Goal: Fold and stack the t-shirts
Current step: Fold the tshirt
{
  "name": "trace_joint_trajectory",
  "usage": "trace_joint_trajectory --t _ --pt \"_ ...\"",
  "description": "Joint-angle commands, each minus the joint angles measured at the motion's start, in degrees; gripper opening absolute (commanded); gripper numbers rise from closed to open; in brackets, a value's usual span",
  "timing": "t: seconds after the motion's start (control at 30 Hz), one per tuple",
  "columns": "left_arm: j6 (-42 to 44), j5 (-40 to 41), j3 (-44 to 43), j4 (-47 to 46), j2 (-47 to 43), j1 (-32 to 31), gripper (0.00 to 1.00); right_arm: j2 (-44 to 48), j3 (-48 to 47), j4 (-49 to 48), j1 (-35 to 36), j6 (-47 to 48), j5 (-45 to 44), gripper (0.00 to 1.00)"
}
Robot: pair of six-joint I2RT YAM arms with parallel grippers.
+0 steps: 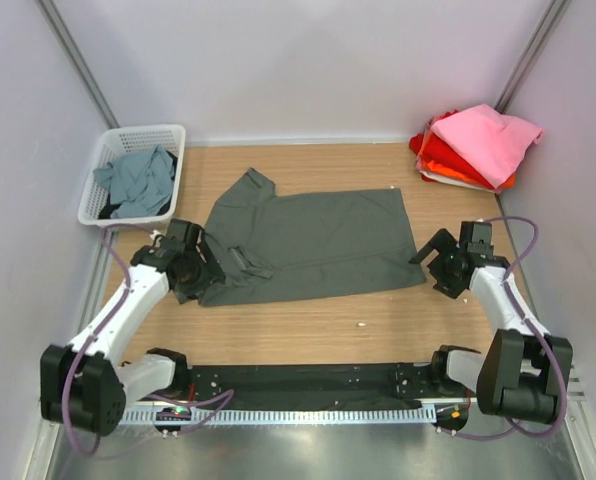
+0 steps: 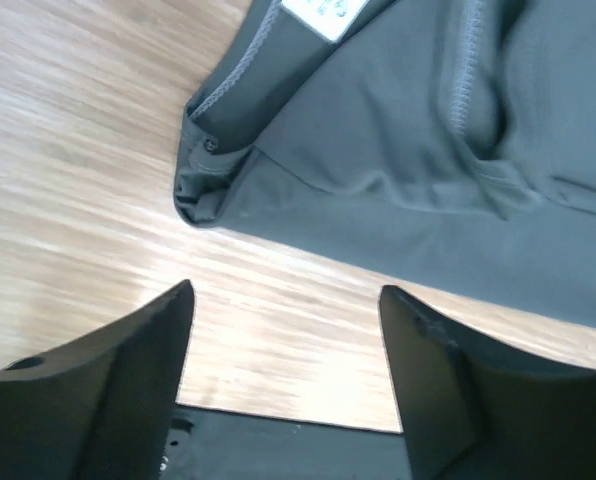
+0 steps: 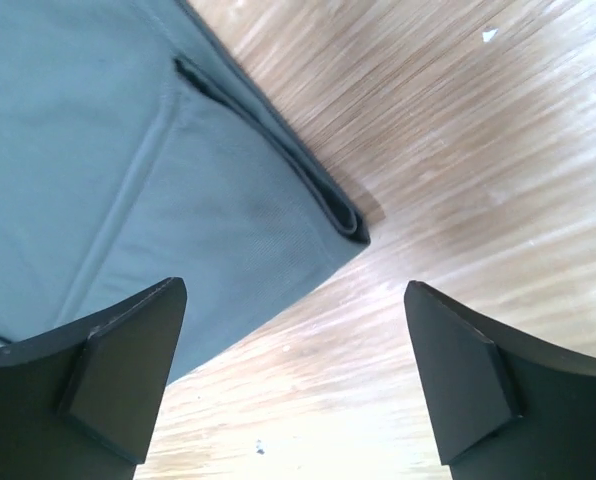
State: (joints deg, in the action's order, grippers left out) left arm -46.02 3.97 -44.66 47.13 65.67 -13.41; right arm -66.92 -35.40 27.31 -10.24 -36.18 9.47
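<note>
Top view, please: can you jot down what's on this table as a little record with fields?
Laid out: dark grey t-shirt, middle of the table
Stack: pink t-shirt on top of red and orange ones, far right corner
Basket: white, far left, holding a teal-grey t-shirt
Left gripper: open, empty, by the grey shirt's left end
Right gripper: open, empty, by its right corner

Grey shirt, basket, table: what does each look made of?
Grey shirt: soft matte knit cloth, likely cotton blend; it creases, and stitched hems show in the wrist views. Basket: white plastic, seemingly, with moulded lattice walls. Table: wood-grain top, faint sheen; solid wood or laminate cannot be told.
</note>
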Motion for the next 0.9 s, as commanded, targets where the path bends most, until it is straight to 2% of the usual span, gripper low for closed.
trace_joint_trajectory --t 0.0,0.1,0.17,0.27,0.3,0.33,0.37,0.43,0.5,0.53,0.57,0.63,0.67,0.7,0.77,0.87 --pt "1.5 -1.2 -4.8 1.4 -6.5 0.2 0.78 4.6 -4.7 2.9 -0.1 1.8 -1.9 0.99" --pt "4.5 2.3 -10.9 -2.8 -3.9 0.2 0.82 4.9 -8.6 -0.3 0.3 3.3 0.5 0.99" --pt "7.2 3.0 -15.8 -5.9 4.3 0.2 0.82 2.3 -11.3 -1.3 1.2 4.1 0.0 0.99" --pt "13.0 4.4 -28.2 -8.9 19.8 0.3 0.76 -3.4 -17.1 -1.2 3.5 5.2 -1.8 0.99" --pt "14.7 3.9 -35.2 -10.3 23.7 0.7 0.73 -4.5 -19.0 -1.3 4.3 5.3 -1.8 0.99" --pt "15.8 2.6 -39.1 -10.7 31.7 1.4 0.65 -5.5 -19.8 -1.1 4.8 5.4 -1.7 0.99" --pt "18.0 -0.5 -45.9 -11.4 35.3 3.0 0.64 -7.1 -20.4 -0.9 5.1 5.4 -1.8 0.99" --pt "19.5 -6.1 -52.2 -14.1 42.4 4.7 0.64 -7.9 -21.7 0.0 6.7 6.2 -1.2 0.99" --pt "22.3 -12.7 -62.6 -15.1 52.9 6.3 0.64 -7.4 -22.1 1.1 8.0 6.9 -2.0 0.99" --pt "23.2 -13.7 -66.5 -14.7 56.4 6.5 0.65 -7.0 -22.0 1.2 9.1 7.4 -2.2 0.99" --pt "24.1 -14.9 -75.0 -13.7 63.8 6.5 0.65 -6.7 -21.6 1.3 9.5 7.6 -2.3 0.99" --pt "27.3 -15.9 -84.0 -8.8 70.7 6.5 0.65 -5.9 -21.3 1.7 10.0 8.1 -2.0 0.99" --pt "28.3 -16.0 -92.1 -7.1 74.3 6.5 0.65 -5.9 -21.3 2.1 10.2 8.2 -1.0 0.99" --pt "29.1 -16.1 -95.4 -4.4 79.3 6.5 0.65 -5.9 -21.3 2.5 10.2 8.4 -0.9 0.99" --pt "31.0 -17.0 -99.1 -4.0 82.4 6.5 0.68 -5.3 -21.3 2.9 10.2 8.9 -1.4 0.99" --pt "31.6 -18.6 -95.5 -9.4 83.4 6.5 0.71 -5.1 -20.9 2.0 11.9 8.6 -1.7 0.99"
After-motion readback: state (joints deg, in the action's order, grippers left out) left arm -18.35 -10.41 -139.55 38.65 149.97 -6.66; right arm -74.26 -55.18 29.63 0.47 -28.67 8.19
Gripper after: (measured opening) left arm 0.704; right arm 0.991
